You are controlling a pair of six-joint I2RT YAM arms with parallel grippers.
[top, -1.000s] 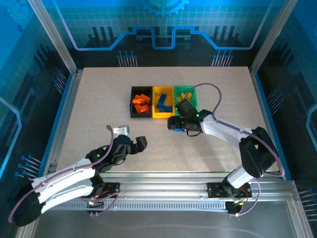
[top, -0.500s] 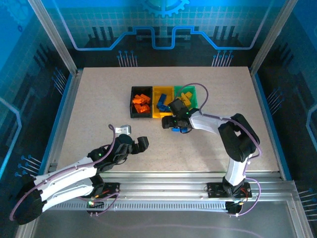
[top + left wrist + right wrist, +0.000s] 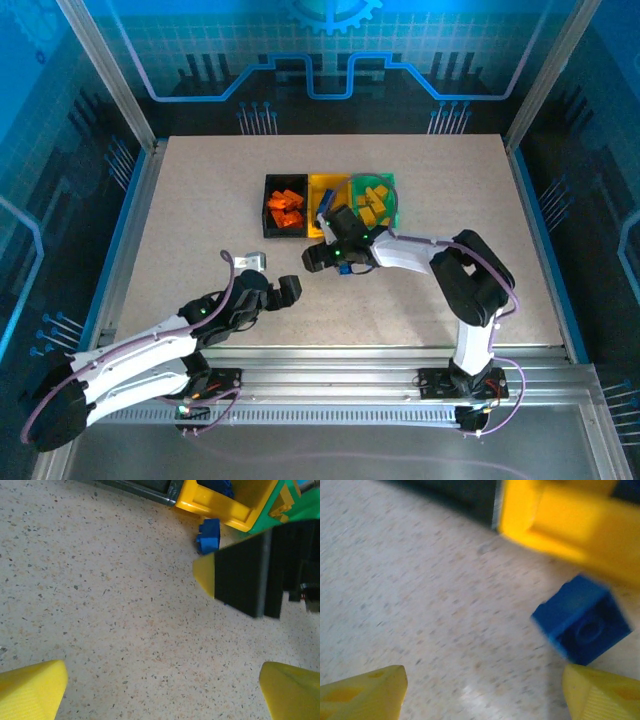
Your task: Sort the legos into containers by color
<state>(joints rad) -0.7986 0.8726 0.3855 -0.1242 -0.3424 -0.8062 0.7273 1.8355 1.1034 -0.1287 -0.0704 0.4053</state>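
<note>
Three bins stand in a row: the black bin (image 3: 268, 208) with orange legos (image 3: 286, 208), the yellow bin (image 3: 316, 185) with blue legos (image 3: 324, 205), and the green bin (image 3: 392, 200) with yellow legos (image 3: 371, 203). One loose blue lego (image 3: 582, 622) lies on the table just in front of the yellow bin's corner (image 3: 560, 517), also seen in the left wrist view (image 3: 209, 535). My right gripper (image 3: 316, 258) hovers low beside it, open (image 3: 485, 700), the brick next to its right fingertip (image 3: 605, 692). My left gripper (image 3: 290, 290) is open (image 3: 160, 695) over bare table, facing the bins.
The bins sit at mid-table toward the back, the black bin's near edge (image 3: 135, 487) just ahead of my left gripper. The right gripper's finger (image 3: 240, 577) reaches into the left wrist view on the right. Raised rails edge the speckled table (image 3: 200, 200).
My right gripper has swept left along the front of the bins, from before the green bin to before the yellow one. My left gripper has edged slightly right.
</note>
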